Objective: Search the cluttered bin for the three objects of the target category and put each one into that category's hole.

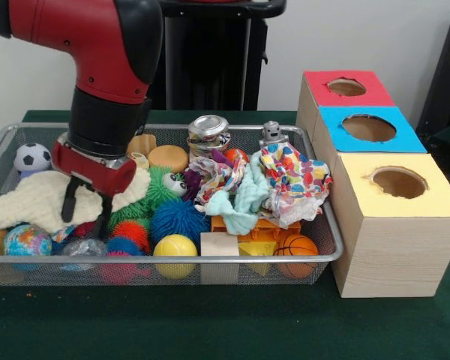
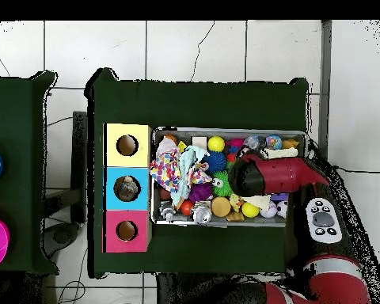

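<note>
We find the black two-fingered gripper (image 1: 86,208) lowered into the wire mesh bin (image 1: 210,259), fingers parted and empty above the cream knitted cloth (image 1: 30,202). Search step, we judge; no target is lifted, and next comes closing on a pick.

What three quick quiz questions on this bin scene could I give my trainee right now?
1. True or false: the gripper hangs over the bin with its jaws apart, at the end farthest from the boxes.
2. Which box stands nearest the front view's camera? A) red box B) blue box C) yellow box
3. Fill in: the ball against the bin's front wall, just left of the wooden block, is coloured ____.

Key: 1 true; 2 C; 3 yellow, the yellow ball.
</note>
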`<act>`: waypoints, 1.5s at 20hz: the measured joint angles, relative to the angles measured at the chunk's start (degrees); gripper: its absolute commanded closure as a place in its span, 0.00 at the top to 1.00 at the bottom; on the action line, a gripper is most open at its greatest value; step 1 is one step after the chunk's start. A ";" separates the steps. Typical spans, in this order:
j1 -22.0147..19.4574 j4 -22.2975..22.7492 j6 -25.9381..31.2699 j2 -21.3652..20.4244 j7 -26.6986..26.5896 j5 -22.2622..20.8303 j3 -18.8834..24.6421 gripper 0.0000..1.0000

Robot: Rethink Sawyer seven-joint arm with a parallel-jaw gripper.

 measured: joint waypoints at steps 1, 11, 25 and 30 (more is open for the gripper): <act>-0.16 -0.55 0.00 -0.01 0.00 0.01 0.02 1.00; -0.54 -2.24 -1.59 0.28 0.00 -0.01 -0.48 1.00; 3.11 -2.23 -2.10 0.13 0.00 0.09 -1.84 1.00; 2.41 -2.16 -4.28 0.75 0.00 0.09 -1.83 1.00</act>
